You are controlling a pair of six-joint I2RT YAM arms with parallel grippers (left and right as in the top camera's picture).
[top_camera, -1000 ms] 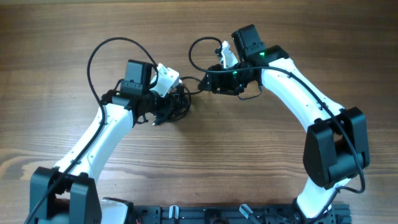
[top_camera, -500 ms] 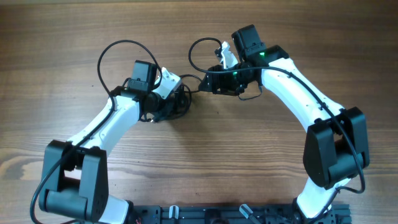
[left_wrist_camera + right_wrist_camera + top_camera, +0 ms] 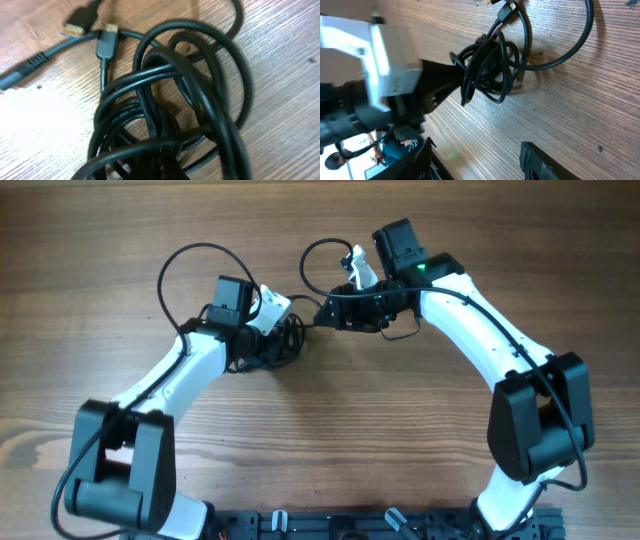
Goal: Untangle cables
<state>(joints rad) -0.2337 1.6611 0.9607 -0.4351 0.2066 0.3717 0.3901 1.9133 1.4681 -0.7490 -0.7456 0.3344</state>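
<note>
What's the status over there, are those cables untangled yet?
Left gripper shut on the cable bundle. Right gripper open, empty. Bundle knotted, two plug ends lying free. Nothing seen in the way.

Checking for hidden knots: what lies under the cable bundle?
Wooden table shows through the loops of the cable bundle. Lowest strands are covered by upper loops; knots there cannot be seen.

cables (image 3: 170, 115): cropped at bottom, left wrist | left claw (image 3: 451, 82): tips hidden among cables
</note>
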